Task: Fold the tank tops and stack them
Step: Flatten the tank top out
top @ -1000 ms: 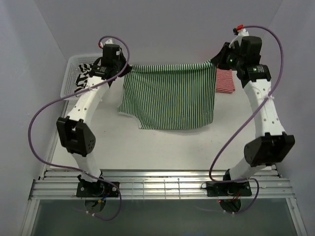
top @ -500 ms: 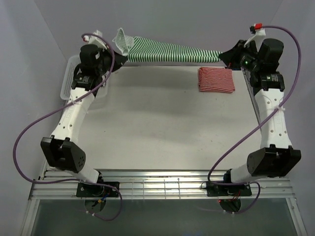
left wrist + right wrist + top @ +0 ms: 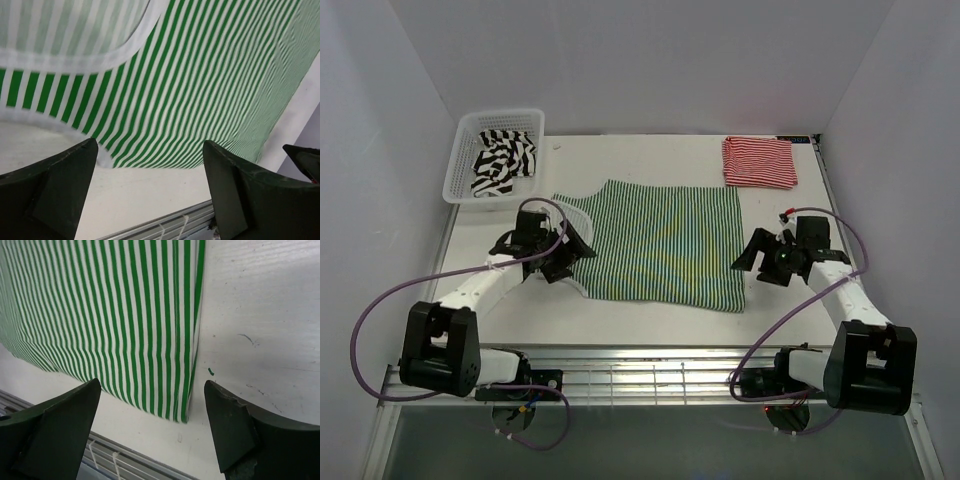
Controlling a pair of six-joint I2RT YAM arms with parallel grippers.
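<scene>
The green-and-white tank top [image 3: 660,245] lies spread flat in the middle of the table. In the left wrist view its white-edged armhole and hem [image 3: 200,90] fill the upper part. My left gripper [image 3: 575,255] sits at the top's left edge, open, with nothing between the jaws [image 3: 150,150]. At the top's right edge my right gripper [image 3: 750,255] is also open, and the near right corner of the fabric [image 3: 185,410] lies between its spread fingers [image 3: 152,390], untouched. A folded red-and-white tank top [image 3: 758,162] rests at the back right. A crumpled black-and-white tank top [image 3: 503,160] lies in the basket.
A white mesh basket [image 3: 460,135] stands at the back left corner. A metal rail [image 3: 640,375] runs along the table's near edge, by the arm bases. White walls close in the left, back and right sides.
Both grippers held the green-and-white top stretched in the air at the back. They have come down toward the near side, laid it flat and opened, letting it go.
</scene>
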